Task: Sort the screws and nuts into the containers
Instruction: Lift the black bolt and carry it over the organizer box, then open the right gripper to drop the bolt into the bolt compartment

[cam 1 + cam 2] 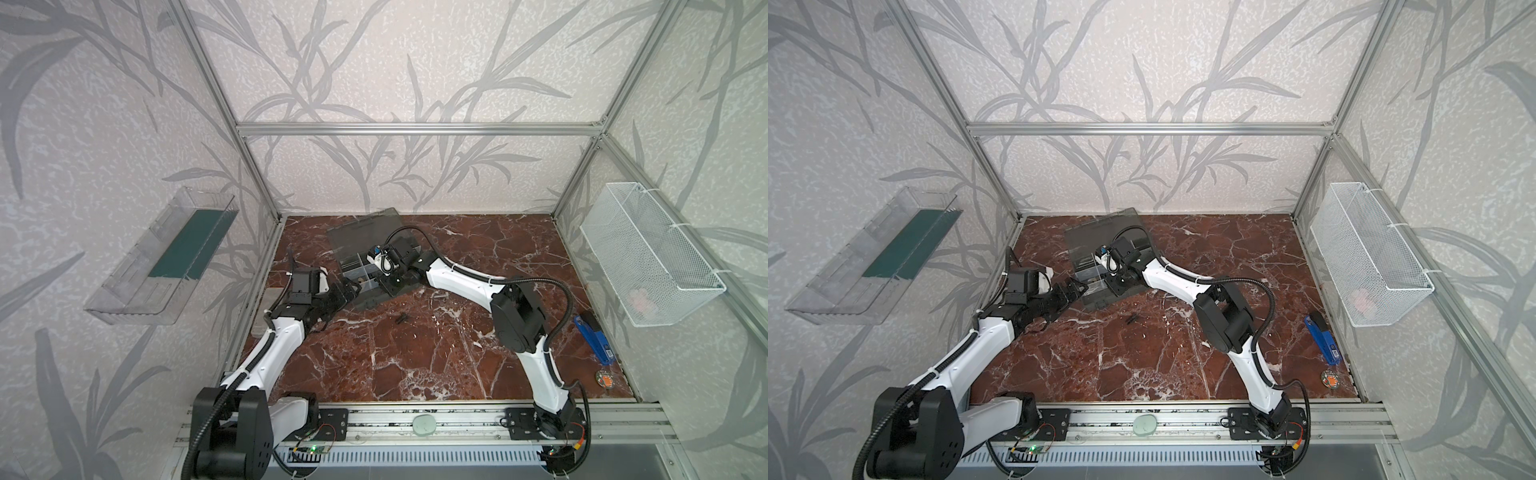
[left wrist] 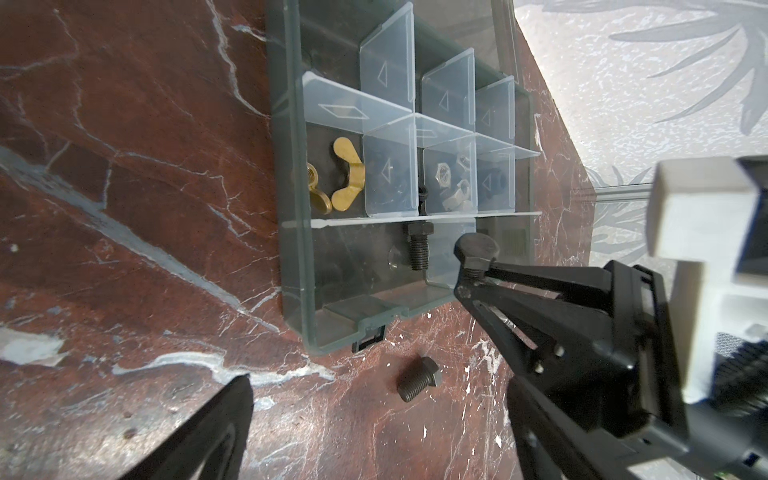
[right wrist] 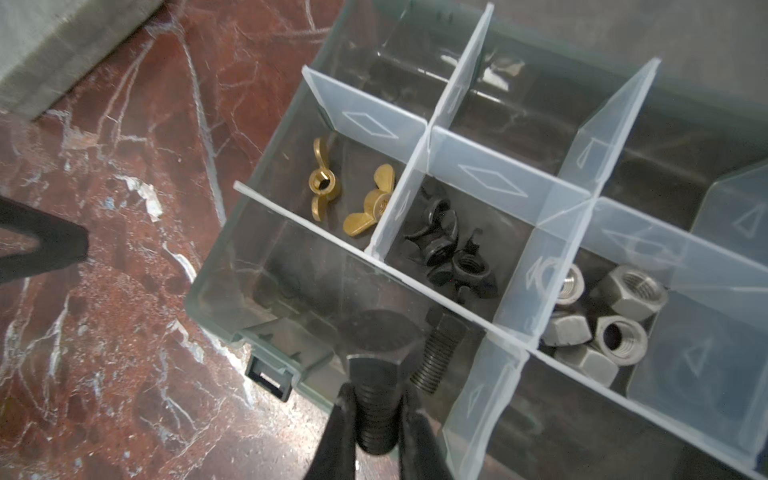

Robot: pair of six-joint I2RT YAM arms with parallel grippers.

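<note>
Toward the left edge of the red marble table [image 1: 415, 365], the left gripper [image 1: 351, 289] has its jaws spread wide with nothing between them. It is close beside the organizer case [image 2: 291, 232] but apart from it. The case lies open near the table's far edge, left of the middle, with its smoky lid [image 1: 357, 232] folded back.

Clear dividers split the case into cells [image 3: 490, 178]. One row holds nuts: brass wing nuts [image 3: 370, 208] in the corner cell, black nuts [image 3: 449, 257] in the next, and grey hex nuts [image 3: 611, 316] in the third. In the long cell alongside that row, one black screw [image 3: 434, 361] lies flat.

Over that long cell, the right gripper [image 3: 377, 401] is pinched narrow on the threaded shank of a dark screw [image 3: 380, 340], whose hex head points away from the fingers. A loose screw [image 2: 417, 384] lies on the table just outside the case's latch [image 2: 368, 338]. Near the right edge of the table lies a blue stapler [image 1: 592, 338].
</note>
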